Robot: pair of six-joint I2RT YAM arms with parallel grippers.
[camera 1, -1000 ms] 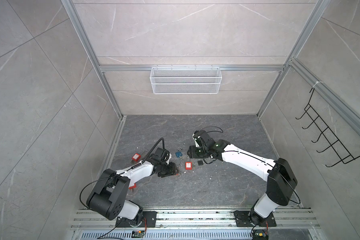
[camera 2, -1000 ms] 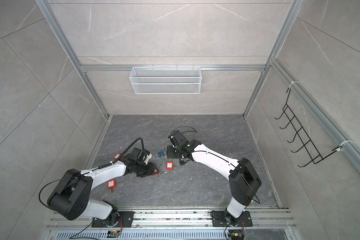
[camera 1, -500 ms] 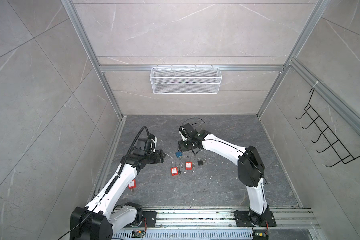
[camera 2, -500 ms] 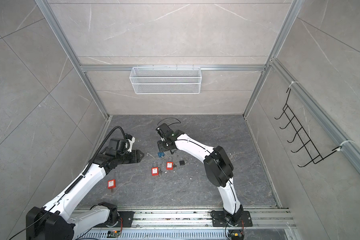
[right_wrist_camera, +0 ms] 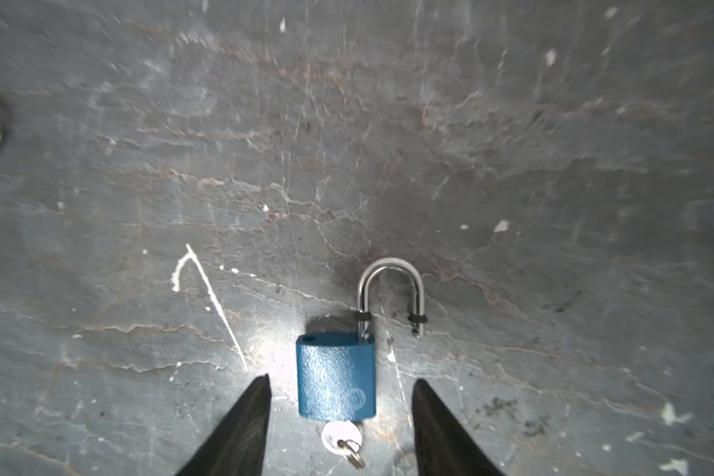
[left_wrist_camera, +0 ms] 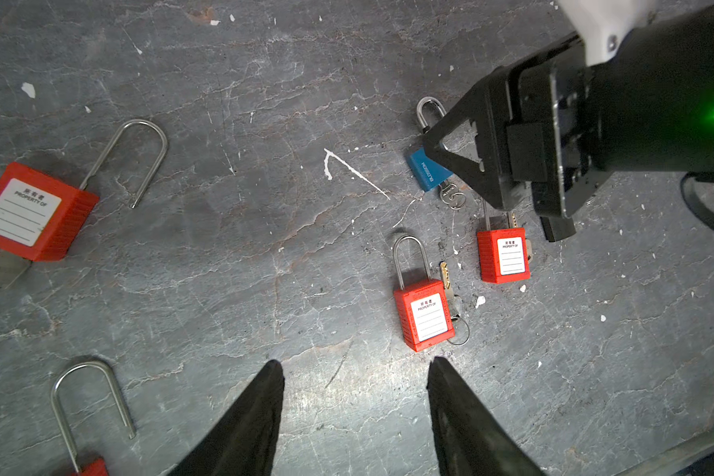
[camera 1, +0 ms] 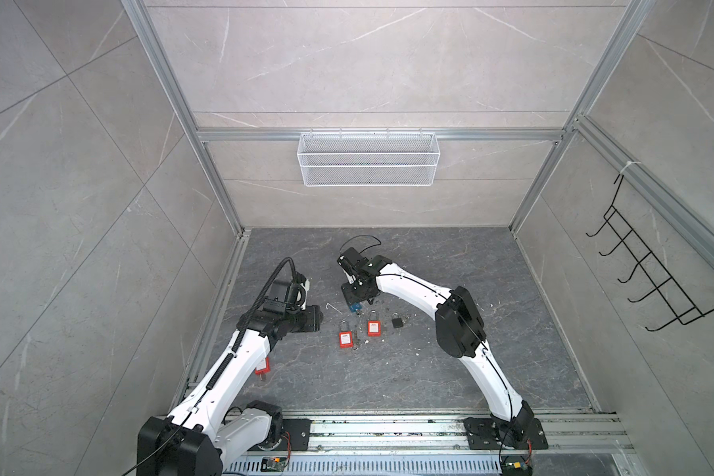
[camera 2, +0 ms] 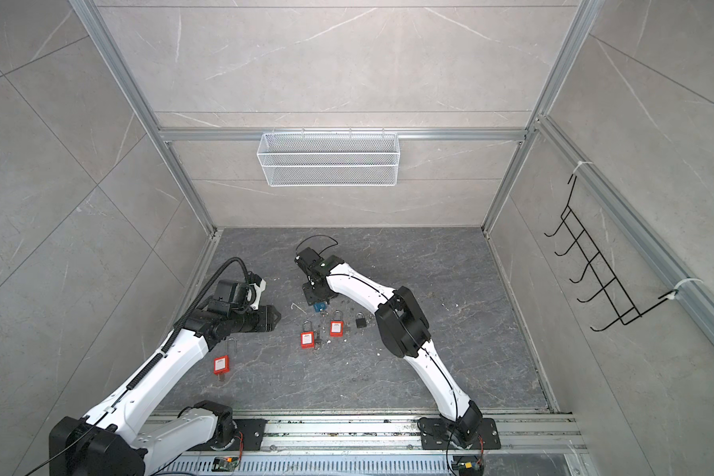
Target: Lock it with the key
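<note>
A blue padlock lies flat on the slate floor, its shackle swung open and a silver key in its base. My right gripper is open, with a finger on each side of the lock body and clear of it. In both top views this gripper hangs over the blue padlock. My left gripper is open and holds nothing. It hovers just short of a red padlock with keys beside it.
A second red padlock and a small black padlock lie right of the first. Another red padlock with a long open shackle lies by the left arm. A wire basket hangs on the back wall and a hook rack on the right.
My left gripper has drawn back to the left, leaving a red padlock on the floor where it was. My right gripper has shifted left to stand over the blue padlock.
</note>
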